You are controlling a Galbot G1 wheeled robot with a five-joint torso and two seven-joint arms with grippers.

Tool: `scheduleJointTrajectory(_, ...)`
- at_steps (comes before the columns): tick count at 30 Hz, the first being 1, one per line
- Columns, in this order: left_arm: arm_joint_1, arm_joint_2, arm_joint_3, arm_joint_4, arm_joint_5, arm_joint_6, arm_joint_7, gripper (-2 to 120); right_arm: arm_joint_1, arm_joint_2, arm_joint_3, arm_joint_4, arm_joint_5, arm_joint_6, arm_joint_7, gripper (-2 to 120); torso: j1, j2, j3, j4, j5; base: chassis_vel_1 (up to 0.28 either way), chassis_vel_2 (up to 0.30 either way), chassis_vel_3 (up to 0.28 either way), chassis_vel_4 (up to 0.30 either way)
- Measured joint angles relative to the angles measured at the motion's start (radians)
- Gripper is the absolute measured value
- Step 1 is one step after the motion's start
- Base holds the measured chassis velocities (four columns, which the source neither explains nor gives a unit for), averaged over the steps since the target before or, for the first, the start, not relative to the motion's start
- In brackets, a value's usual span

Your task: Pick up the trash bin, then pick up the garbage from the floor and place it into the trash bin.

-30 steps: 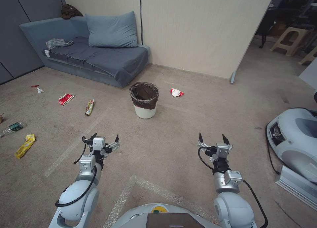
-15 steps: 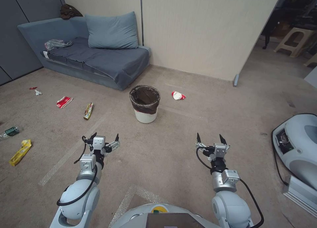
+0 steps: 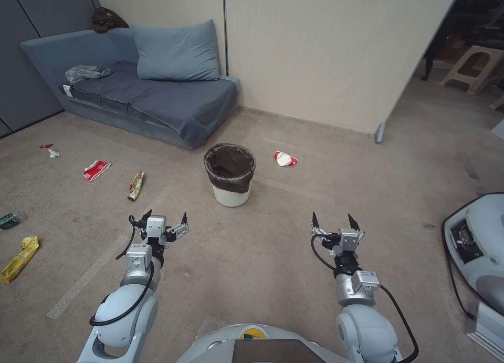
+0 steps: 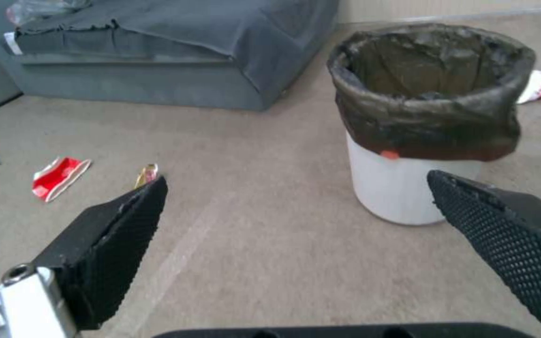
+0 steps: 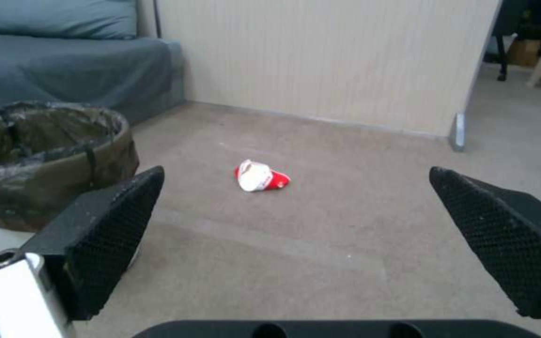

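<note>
The trash bin (image 3: 229, 194) is a small white bucket with a dark liner over its rim. It stands upright on the carpet ahead of me, in front of the sofa. My left gripper (image 3: 166, 217) hangs open and empty short of the trash bin (image 4: 402, 192) and left of it. My right gripper (image 3: 333, 219) is open and empty too, nearer than the bin (image 5: 39, 159) and to its right. The garbage lies scattered: a red-and-white wrapper (image 3: 285, 158) right of the bin, another wrapper (image 3: 96, 169), a snack bag (image 3: 136, 185), a yellow bag (image 3: 20, 251) and a green-labelled bottle (image 3: 8, 220) to the left.
A blue sofa (image 3: 157, 97) with a pillow (image 3: 176, 50) and a grey plastic bag (image 3: 84, 73) stands behind the bin. A beige partition (image 3: 315, 53) rises at the back. A grey machine (image 3: 475, 247) with a cable sits at the right edge. Open carpet lies between my grippers and the bin.
The whole view has shifted because the camera moved: the bin now sits lower and nearer, and the litter on the left has slid toward the edge. Both grippers hold the same open pose.
</note>
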Motion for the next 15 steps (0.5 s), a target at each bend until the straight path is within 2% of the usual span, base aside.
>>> scheduleJointTrajectory(3,0.001,-0.001,0.005,-0.001,-0.002,-0.001,-0.017,100,-0.004,0.005,-0.003,-0.002,-0.001,0.000,0.000,100,0.000,0.000,0.000,-0.0001,0.0000,-0.130,0.120,0.118,-0.131)
scheduleJointTrajectory(15,0.009,-0.001,0.007,-0.008,-0.004,0.012,-0.014,100,0.002,0.010,-0.002,-0.005,-0.001,0.000,-0.002,100,0.000,0.000,0.000,0.0002,0.0000,-0.146,0.134,0.138,-0.136)
